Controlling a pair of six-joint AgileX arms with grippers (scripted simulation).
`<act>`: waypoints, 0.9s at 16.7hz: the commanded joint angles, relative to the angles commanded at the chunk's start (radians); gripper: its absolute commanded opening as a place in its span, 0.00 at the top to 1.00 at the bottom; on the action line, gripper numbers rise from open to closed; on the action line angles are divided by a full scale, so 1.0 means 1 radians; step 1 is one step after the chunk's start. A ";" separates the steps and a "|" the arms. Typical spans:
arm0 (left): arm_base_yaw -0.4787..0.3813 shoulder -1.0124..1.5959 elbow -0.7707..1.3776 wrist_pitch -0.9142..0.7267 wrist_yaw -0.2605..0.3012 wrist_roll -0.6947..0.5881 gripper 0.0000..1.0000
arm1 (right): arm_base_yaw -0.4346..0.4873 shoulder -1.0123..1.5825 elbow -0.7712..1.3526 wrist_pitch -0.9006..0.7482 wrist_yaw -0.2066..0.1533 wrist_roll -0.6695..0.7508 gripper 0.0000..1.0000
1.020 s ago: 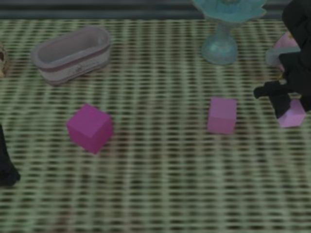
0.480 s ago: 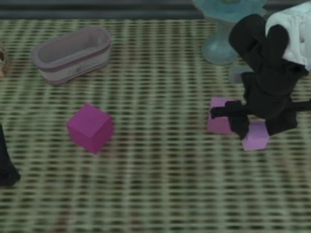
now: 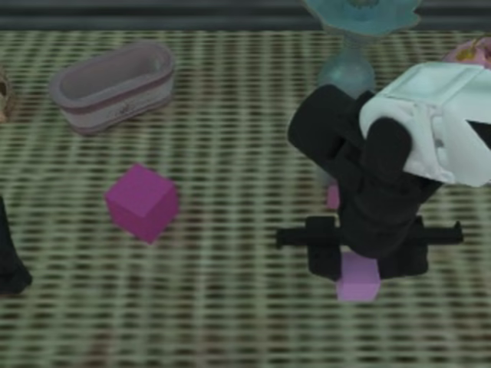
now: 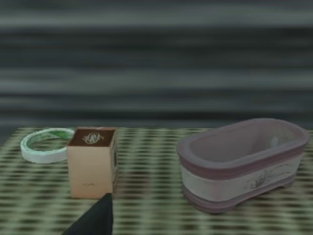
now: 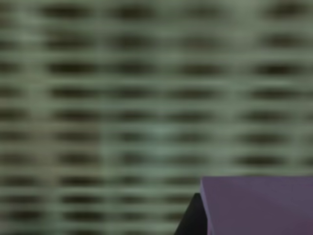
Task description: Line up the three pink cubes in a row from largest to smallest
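The large magenta cube (image 3: 142, 201) rests on the woven mat at centre left. My right gripper (image 3: 359, 264) hangs in front of the table's middle right, shut on the small pale pink cube (image 3: 358, 279), which also fills a corner of the right wrist view (image 5: 259, 205) beside a dark fingertip (image 5: 194, 221). The right arm hides most of the medium pink cube (image 3: 332, 196); only a sliver of it shows behind the gripper. My left gripper (image 3: 9, 264) is parked at the left edge.
A pinkish oval tub (image 3: 115, 80) stands at the back left, also in the left wrist view (image 4: 242, 164) next to a tan box (image 4: 92, 161) and a tape ring (image 4: 43, 144). A blue glass goblet (image 3: 349, 69) and a pink clock (image 3: 472, 52) stand at the back right.
My right arm has carried the small cube leftward and toward the table's front, from the right edge past the medium cube, which it now covers. The left arm has not moved.
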 joint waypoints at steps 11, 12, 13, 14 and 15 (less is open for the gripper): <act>0.000 0.000 0.000 0.000 0.000 0.000 0.00 | 0.006 0.071 -0.128 0.210 -0.001 0.009 1.00; 0.000 0.000 0.000 0.000 0.000 0.000 0.00 | 0.008 0.083 -0.150 0.242 0.000 0.010 1.00; 0.000 0.000 0.000 0.000 0.000 0.000 0.00 | 0.009 0.092 -0.166 0.262 0.000 0.011 1.00; 0.000 0.000 0.000 0.000 0.000 0.000 0.00 | 0.010 0.097 -0.175 0.272 0.001 0.011 1.00; 0.000 0.000 0.000 0.000 0.000 0.000 0.00 | 0.010 0.097 -0.175 0.274 0.001 0.011 1.00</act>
